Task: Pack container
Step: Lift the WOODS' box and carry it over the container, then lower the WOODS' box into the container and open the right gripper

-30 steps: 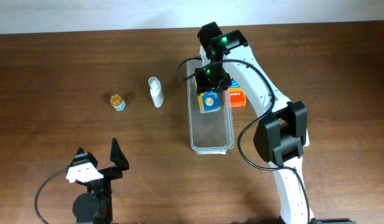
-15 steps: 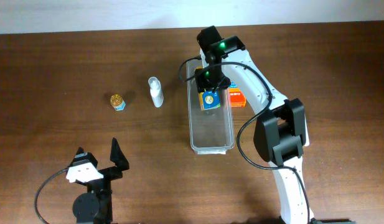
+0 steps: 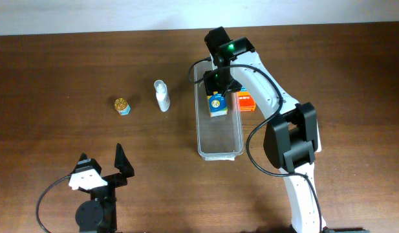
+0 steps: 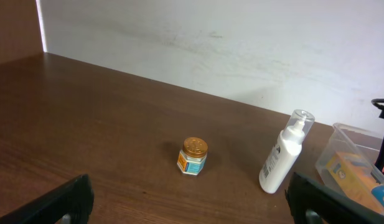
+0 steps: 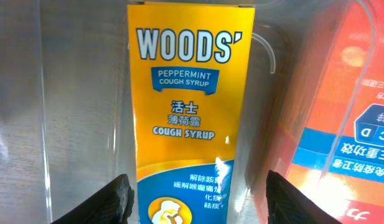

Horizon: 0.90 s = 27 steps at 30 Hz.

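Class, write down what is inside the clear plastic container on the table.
A yellow Woods' cough syrup box lies inside the container; its near half is bare. The right gripper hides the far end from overhead.

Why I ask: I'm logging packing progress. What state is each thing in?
container: no lid, one box inside.
yellow cough syrup box: lying flat in the container, not gripped.
orange box: on the table, outside the container.
spray bottle: standing, cap on.
small jar: upright, lid on.
right gripper: open, over the yellow cough syrup box.
left gripper: open, empty.
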Tool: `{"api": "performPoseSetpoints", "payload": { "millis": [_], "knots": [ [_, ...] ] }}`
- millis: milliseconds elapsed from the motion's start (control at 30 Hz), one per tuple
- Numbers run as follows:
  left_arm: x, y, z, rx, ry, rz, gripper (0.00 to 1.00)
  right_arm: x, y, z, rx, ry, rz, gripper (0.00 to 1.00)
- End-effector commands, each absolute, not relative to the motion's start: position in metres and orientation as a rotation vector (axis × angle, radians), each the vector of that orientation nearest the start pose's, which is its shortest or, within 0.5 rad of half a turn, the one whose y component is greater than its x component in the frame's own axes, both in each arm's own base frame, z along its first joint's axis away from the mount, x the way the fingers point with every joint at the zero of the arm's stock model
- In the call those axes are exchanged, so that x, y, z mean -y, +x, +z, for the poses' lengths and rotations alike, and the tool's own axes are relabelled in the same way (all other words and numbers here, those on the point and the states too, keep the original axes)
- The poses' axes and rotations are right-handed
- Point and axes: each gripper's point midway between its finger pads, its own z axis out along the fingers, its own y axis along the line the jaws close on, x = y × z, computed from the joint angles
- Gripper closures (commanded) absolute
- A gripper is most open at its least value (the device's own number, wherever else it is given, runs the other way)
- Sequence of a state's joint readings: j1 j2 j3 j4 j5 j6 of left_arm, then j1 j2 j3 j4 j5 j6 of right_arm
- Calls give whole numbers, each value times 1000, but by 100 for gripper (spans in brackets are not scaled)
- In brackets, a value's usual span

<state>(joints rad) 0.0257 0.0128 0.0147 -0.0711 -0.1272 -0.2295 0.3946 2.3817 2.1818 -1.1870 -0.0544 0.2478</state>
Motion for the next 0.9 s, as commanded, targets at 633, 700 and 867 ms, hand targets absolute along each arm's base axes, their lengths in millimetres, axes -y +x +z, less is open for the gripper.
{"api": "performPoseSetpoints", "payload": {
  "millis": [633, 700, 867],
  "knots": [
    [-27, 244, 159, -1611, -305, -66, 1, -249, 459, 68, -2912, -530, 459, 84],
    [-27, 244, 159, -1611, -305, -66, 1, -253, 455, 62, -2924, -552, 458, 86],
    [-27, 244, 159, -1611, -305, -66, 1, -261, 450, 62, -2916, -599, 513, 88]
  ]
}}
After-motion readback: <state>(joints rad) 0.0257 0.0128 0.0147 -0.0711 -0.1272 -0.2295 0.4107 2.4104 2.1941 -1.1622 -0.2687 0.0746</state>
